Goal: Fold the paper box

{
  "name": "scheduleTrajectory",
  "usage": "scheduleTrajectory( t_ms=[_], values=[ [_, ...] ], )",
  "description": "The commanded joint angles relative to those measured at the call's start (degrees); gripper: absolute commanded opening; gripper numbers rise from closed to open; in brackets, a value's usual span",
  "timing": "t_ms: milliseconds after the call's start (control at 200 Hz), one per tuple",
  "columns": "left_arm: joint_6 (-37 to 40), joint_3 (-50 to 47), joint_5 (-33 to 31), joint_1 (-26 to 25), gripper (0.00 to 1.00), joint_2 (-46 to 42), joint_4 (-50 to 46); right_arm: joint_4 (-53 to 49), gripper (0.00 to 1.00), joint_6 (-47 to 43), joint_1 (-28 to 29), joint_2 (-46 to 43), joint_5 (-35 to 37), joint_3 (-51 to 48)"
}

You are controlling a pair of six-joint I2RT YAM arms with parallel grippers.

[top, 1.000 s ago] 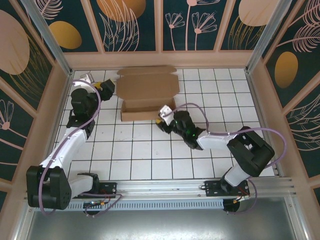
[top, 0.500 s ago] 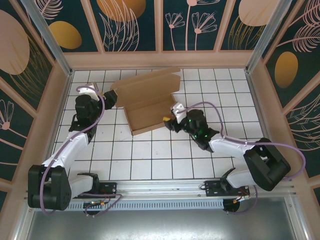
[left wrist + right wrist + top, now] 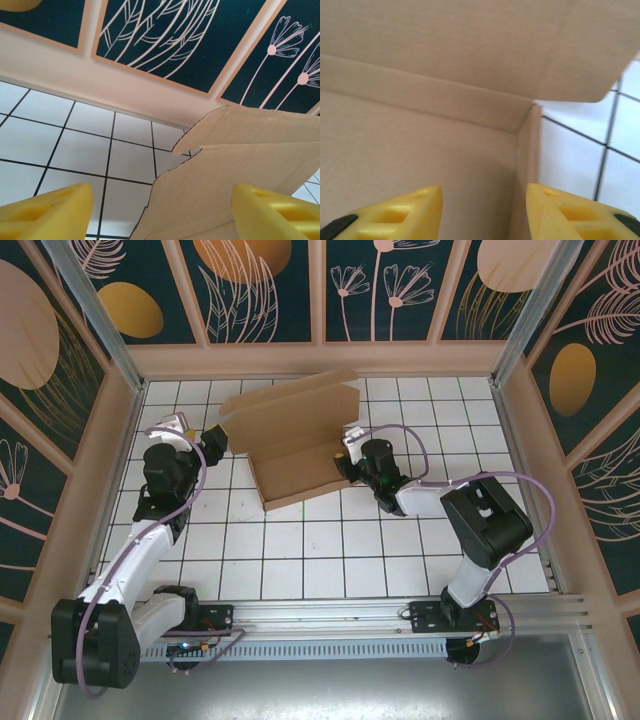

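The paper box is plain brown cardboard: a shallow tray with its lid flap open toward the back wall. It lies skewed on the white tiled table. My left gripper sits at the box's left end. In the left wrist view the gripper is open wide, with the jagged edge of a cardboard flap reaching in between its yellow fingers. My right gripper is at the box's right end. It is open and looks into the tray's inner corner, with the side wall just inside the right finger.
The patterned back wall stands just behind the box's lid. Side walls close in the white tiled table left and right. A metal rail with both arm bases runs along the near edge.
The box has turned, its left end swinging away from the back wall. My right gripper followed to the box's right end with its elbow drawn in. My left gripper shifted slightly.
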Motion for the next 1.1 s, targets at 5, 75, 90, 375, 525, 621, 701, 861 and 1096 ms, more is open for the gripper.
scheduleTrajectory(
  t_ms=[5,75,90,375,525,621,701,861,1096],
  values=[
    [1.3,-1.6,-2.1,0.0,0.73,-1.4,0.5,4.2,0.54,1.8,-0.2,0.7,9.9,-0.1],
    [0.8,-2.0,-2.0,0.0,0.73,-1.8,1.2,2.2,0.58,2.2,-0.3,1.2,9.5,0.4],
    [0.7,-2.0,-1.9,0.0,0.73,-1.9,1.3,1.9,0.59,2.3,-0.3,1.4,9.3,0.5],
    [-0.4,-2.9,-1.4,0.0,0.73,-2.1,2.0,-6.3,0.55,5.0,-1.5,5.7,6.2,5.6],
    [-0.4,-3.6,-1.5,-0.1,0.73,-2.8,2.1,-8.7,0.48,5.9,-2.4,6.5,6.8,6.3],
    [-0.5,-3.9,-1.4,-0.1,0.72,-2.9,2.2,-10.3,0.41,6.6,-2.4,7.0,7.2,6.5],
    [-0.6,-4.0,-1.5,0.0,0.72,-3.0,2.2,-11.1,0.34,7.6,-2.4,7.0,8.1,5.8],
    [-0.9,-3.6,-1.4,0.0,0.71,-3.1,2.2,-11.4,0.24,10.6,-2.1,5.1,10.2,2.3],
    [-1.3,-3.5,-1.2,0.0,0.71,-2.6,2.7,-12.7,0.19,18.9,0.0,0.3,16.1,-3.9]
  ],
)
